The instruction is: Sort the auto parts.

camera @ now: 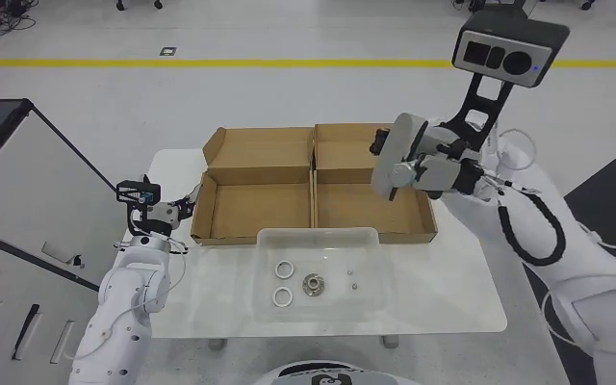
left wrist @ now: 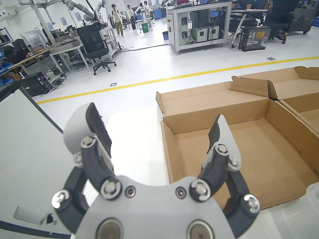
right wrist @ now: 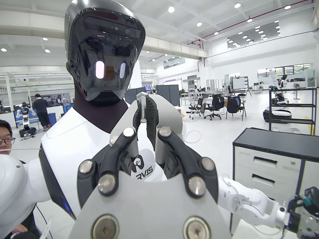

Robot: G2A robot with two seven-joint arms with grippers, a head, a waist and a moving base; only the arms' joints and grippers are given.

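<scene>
A clear plastic tray at the table's front holds two white rings, a metal hub and a couple of small parts. Behind it stand two open cardboard boxes, a left box and a right box. My right gripper is shut on a silver threaded bolt and is raised above the right box, pointing back toward the robot. My left gripper is open and holds nothing. It hovers by the left box's outer wall, at the table's left edge.
Both boxes have their flaps folded back at the far side. A grey drawer cabinet stands off the table's left side. Bare white tabletop lies to the right of the tray.
</scene>
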